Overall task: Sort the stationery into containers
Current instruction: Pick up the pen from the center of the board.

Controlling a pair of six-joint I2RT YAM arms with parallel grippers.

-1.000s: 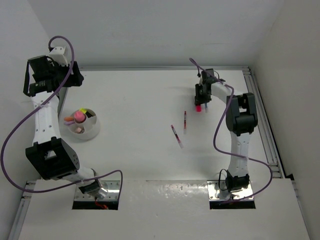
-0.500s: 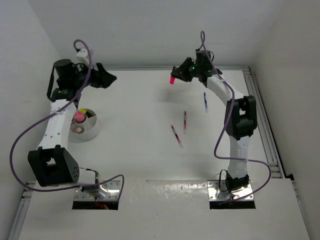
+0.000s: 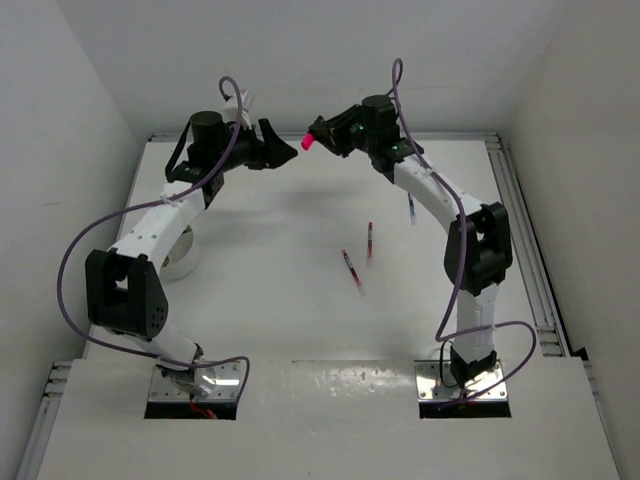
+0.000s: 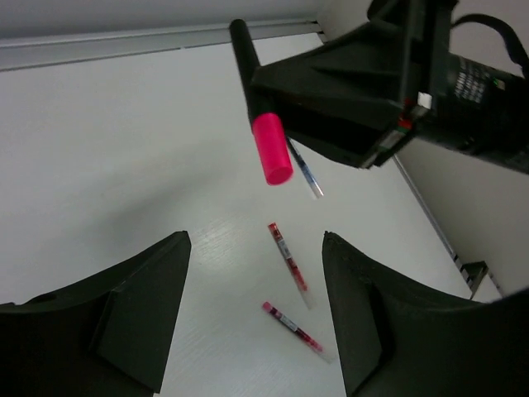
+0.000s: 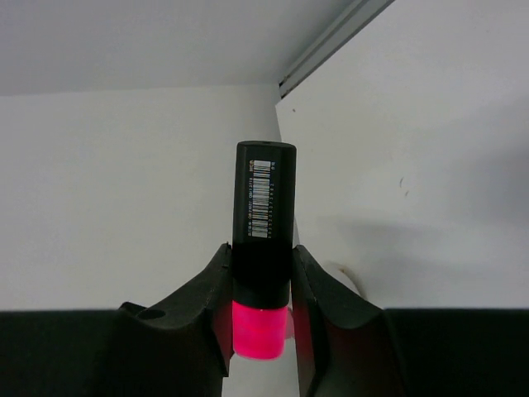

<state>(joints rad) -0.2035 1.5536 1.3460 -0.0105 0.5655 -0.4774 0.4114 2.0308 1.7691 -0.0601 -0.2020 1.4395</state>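
Far left, the round dish [image 3: 187,264] lay largely hidden behind my left arm [image 3: 150,230]; its contents could not be made out, so nothing sorted could be confirmed. My left gripper [image 3: 285,157] hung open and empty above the far middle of the table [image 3: 250,240], jaws facing the pink highlighter [image 3: 308,141]. That item was raised off the table, clamped by its black barrel in my right gripper [image 3: 318,135]; judged a hand-over under way, not completed. Outstanding on the table: two red pens [image 3: 352,272] [image 3: 369,243] near each other; one blue pen [image 3: 410,210] further right. No second container was in view.
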